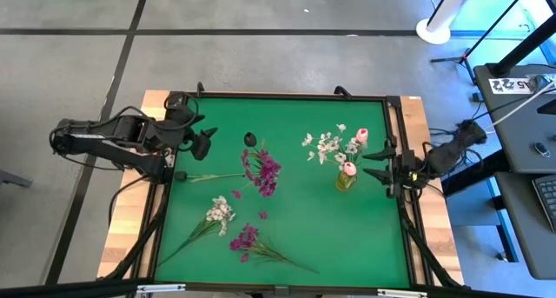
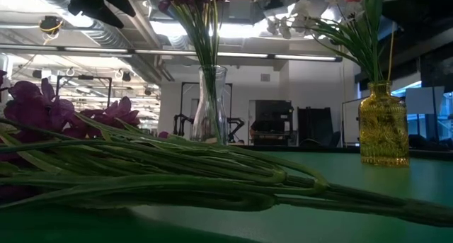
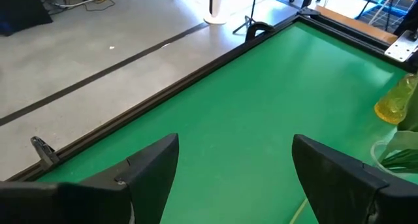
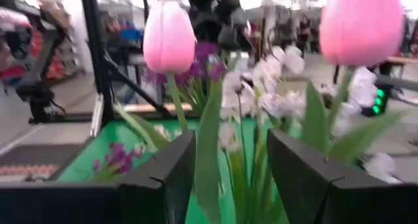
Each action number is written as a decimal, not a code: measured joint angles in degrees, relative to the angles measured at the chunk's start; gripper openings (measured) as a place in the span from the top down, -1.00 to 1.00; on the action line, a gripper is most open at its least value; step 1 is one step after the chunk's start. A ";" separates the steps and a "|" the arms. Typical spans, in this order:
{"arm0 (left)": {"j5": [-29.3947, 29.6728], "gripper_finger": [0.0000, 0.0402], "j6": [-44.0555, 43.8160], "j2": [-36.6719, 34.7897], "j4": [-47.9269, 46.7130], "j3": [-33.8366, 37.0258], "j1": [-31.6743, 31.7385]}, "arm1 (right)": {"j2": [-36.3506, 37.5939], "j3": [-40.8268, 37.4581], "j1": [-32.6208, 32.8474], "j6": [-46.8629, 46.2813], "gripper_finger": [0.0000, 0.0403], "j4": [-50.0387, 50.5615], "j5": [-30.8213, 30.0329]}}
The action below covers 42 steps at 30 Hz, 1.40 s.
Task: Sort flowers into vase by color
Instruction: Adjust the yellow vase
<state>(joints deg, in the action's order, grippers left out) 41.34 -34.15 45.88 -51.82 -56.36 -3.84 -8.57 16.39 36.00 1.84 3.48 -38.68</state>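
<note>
Two vases stood on the green worktop (image 1: 295, 237). A clear glass vase (image 2: 210, 105) near the middle held one bunch of magenta sprays (image 1: 263, 169); a yellow glass vase (image 1: 346, 180) toward the right edge held two pink tulips (image 1: 362, 135) and a cluster of white blossoms (image 1: 326, 145). Three more sprays lay flat on the worktop: one white spray (image 1: 219, 215) near the left front, one magenta spray (image 1: 246, 240) just beside it toward the front edge, and one thin green stem (image 1: 213, 177) reaching from the left edge toward the clear vase. One dark bud (image 1: 250, 139) stood in the clear vase with the magenta sprays.

The right hand (image 1: 382, 168) hung at the right edge, just beside the yellow vase, its fingers (image 4: 163, 178) apart with the tulip leaves and stems showing between them, clamped on nothing. The left hand (image 1: 204, 142) was at the back left corner, its fingers (image 3: 153, 168) wide apart and empty over bare green surface.
</note>
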 joint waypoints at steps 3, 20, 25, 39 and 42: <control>0.00 -0.46 0.00 0.26 -0.01 0.00 0.00 | -0.08 3.91 5.50 -5.08 0.06 9.82 -6.80; 0.79 -0.46 0.22 1.81 0.01 0.00 0.00 | -18.37 8.26 16.14 -42.24 0.06 32.60 -14.17; 1.20 -0.46 0.26 1.83 0.01 0.00 0.00 | -25.76 8.23 16.14 -53.01 0.06 35.99 -11.02; 1.24 -0.46 1.66 1.83 1.51 0.00 0.00 | -39.47 8.21 16.12 -75.31 0.06 40.62 -4.54; 1.24 -0.46 1.70 1.83 1.50 0.00 0.00 | -42.86 8.21 16.12 -79.22 0.06 40.63 -5.88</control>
<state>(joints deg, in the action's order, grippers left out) 42.59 -32.45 47.70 -50.33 -56.36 -3.84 -51.43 24.60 52.12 -77.38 44.12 -44.56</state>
